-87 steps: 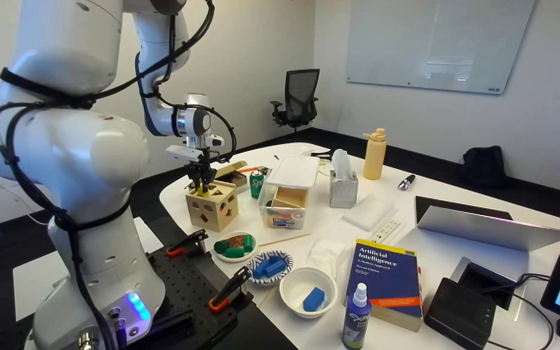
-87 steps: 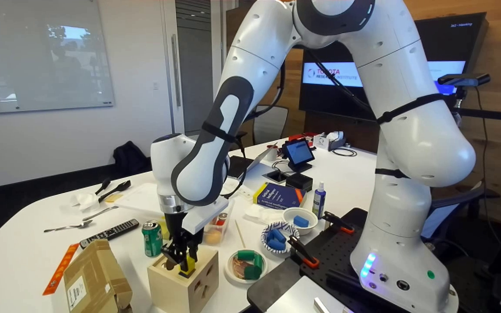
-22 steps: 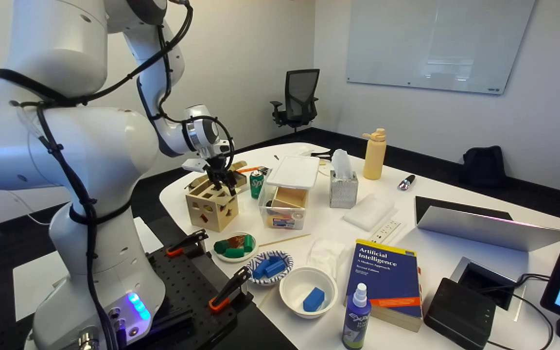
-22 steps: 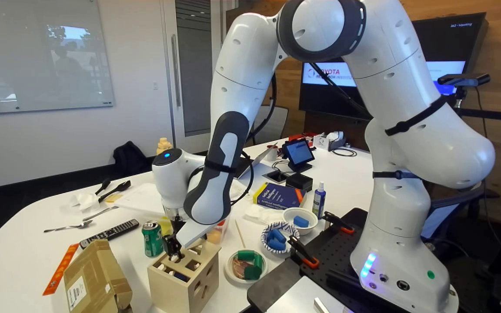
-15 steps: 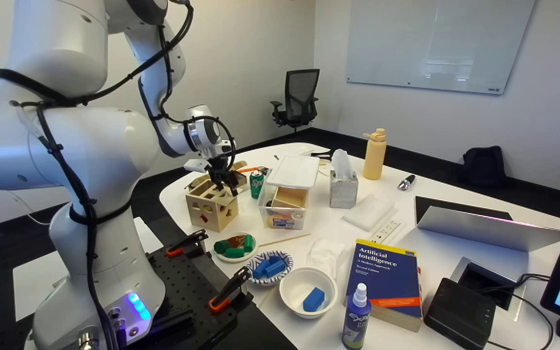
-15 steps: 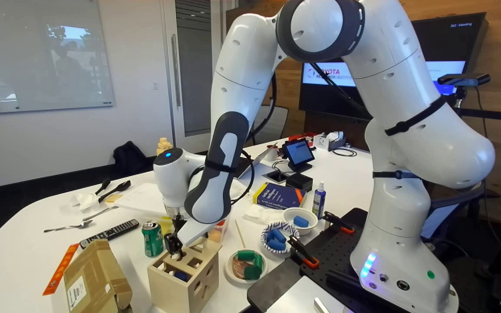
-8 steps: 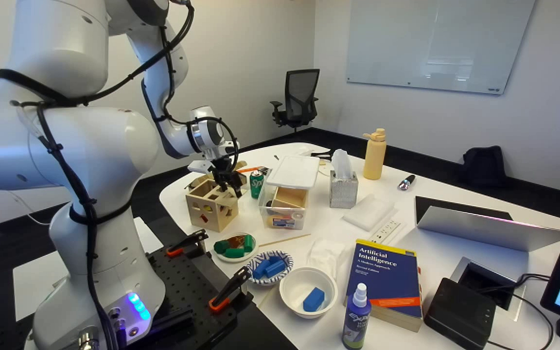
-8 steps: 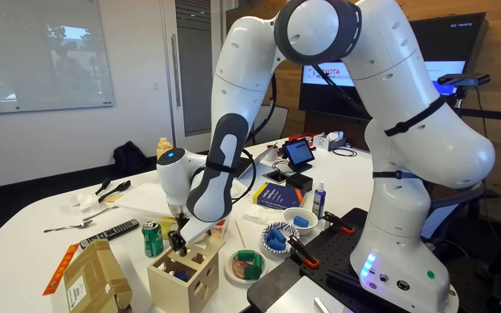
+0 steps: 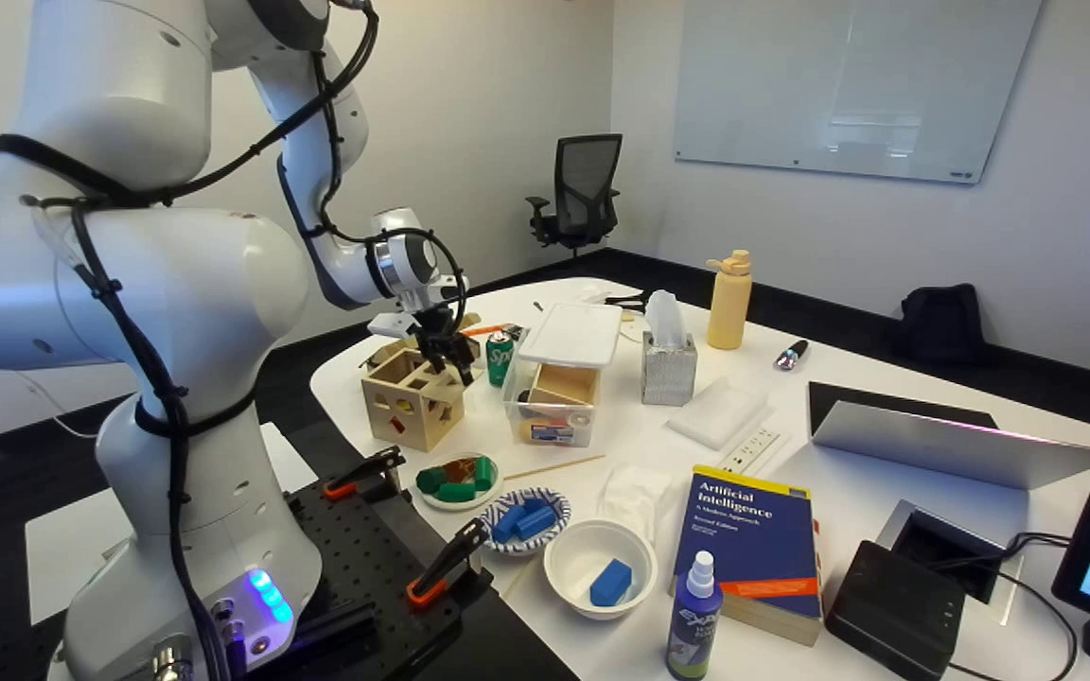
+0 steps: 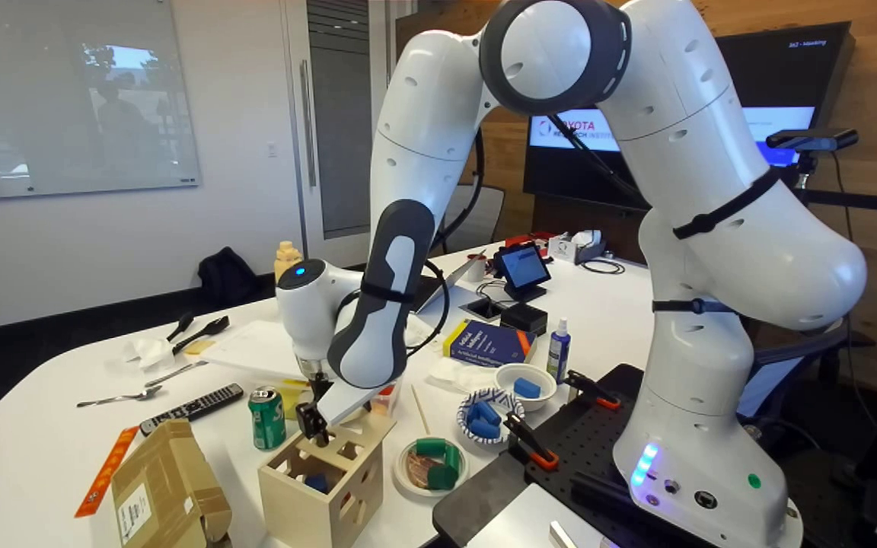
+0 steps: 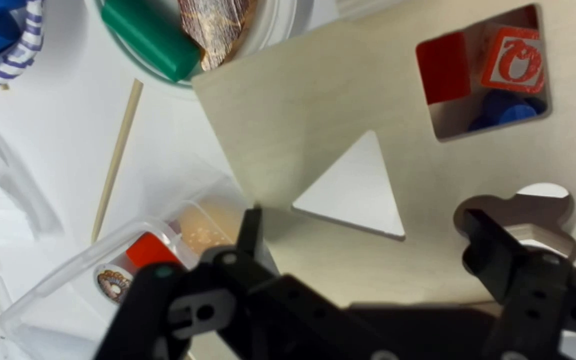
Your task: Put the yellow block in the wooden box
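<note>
Because the tool (image 11: 363, 211) hangs just over the wooden box (image 10: 294, 510) with its two fingers (image 11: 250, 231) spread wide and nothing gripped, the carrying part of the task looks finished. From the wrist, one finger stands at an edge of the box's lid (image 11: 418, 175); the other is above or inside a clover-shaped hole, and I cannot tell which.

That lid lies out of line with the box: white shows through its triangular hole, and in an exterior view one corner juts past the wall while part of the top is uncovered. Through the square hole, a red piece (image 11: 443, 68), a lettered block (image 11: 514, 61) and a blue piece (image 11: 503, 110) can be seen inside.

As for the yellow block, I cannot clearly pick it out on the tabletop (image 10: 35, 449). In an exterior view, a small yellow patch (image 9: 404, 404) shows through a hole in the box's side, so the block is probably inside, though the patch is too tiny to be certain. If so, only squaring the lid and withdrawing the tool might be left.
</note>
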Robot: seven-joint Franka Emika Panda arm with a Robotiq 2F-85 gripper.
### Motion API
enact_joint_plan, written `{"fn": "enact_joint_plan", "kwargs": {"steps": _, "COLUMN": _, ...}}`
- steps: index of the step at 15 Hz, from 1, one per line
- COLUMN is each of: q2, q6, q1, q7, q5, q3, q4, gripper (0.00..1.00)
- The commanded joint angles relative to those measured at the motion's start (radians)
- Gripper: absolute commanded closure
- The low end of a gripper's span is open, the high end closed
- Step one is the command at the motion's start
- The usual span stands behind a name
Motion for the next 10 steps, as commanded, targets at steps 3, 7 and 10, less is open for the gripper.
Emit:
{"fn": "enact_joint_plan", "kwargs": {"steps": 3, "q2": -0.038, "q6": 0.004, "q1": -0.002, "q7": 0.019, "q5": -0.011, "q3": -0.002, "q4": -0.019, "gripper": 0.00}}
{"fn": "enact_joint_plan", "kwargs": {"steps": 7, "q2": -0.057, "q6": -0.006, "q1": -0.022, "q7": 0.003, "q5": 0.003, "q3": 0.019, "q4": -0.026, "gripper": 0.00}}
{"fn": "enact_joint_plan", "kwargs": {"steps": 10, "q2": -0.077, "q6": -0.018, "q1": -0.042, "q7": -0.009, "q5": 0.016, "q3": 0.037, "q4": -0.032, "gripper": 0.00}}
